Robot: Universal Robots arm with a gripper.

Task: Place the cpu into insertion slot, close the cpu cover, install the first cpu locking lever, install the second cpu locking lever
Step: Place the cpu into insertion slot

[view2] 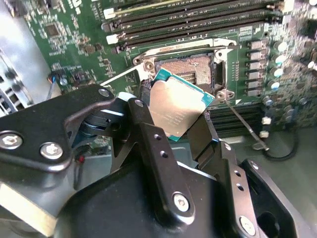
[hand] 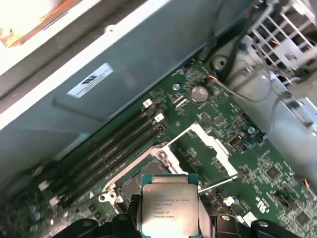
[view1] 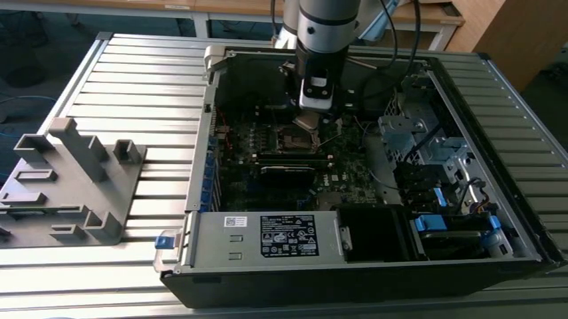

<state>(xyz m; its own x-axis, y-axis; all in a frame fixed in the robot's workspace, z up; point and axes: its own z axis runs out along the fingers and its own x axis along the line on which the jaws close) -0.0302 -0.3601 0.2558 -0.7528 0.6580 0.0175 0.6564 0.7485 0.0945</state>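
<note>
My gripper (view2: 174, 113) is shut on the cpu (view2: 177, 105), a flat square chip with a dull metal face and a teal edge, pinched at two opposite sides by the black fingers (view2: 143, 106). The chip hangs tilted just above the insertion slot (view2: 190, 67), a black socket with a silver rim on the green motherboard. In the first wrist view the cpu (hand: 168, 203) sits at the socket's near edge, and the cpu cover (hand: 210, 144), a silver frame, stands swung open beside the slot. A thin locking lever (view2: 242, 121) sticks out unlatched. In the exterior view the gripper (view1: 308, 118) hovers over the socket (view1: 296, 137) inside the case.
Long black memory slots (hand: 109, 144) run beside the socket. A labelled grey power-supply box (view1: 266, 236) fills the case front, and a drive cage with cables (view1: 426, 146) sits on the exterior view's right. A grey plastic fixture (view1: 71, 186) stands on the slatted table at that view's left.
</note>
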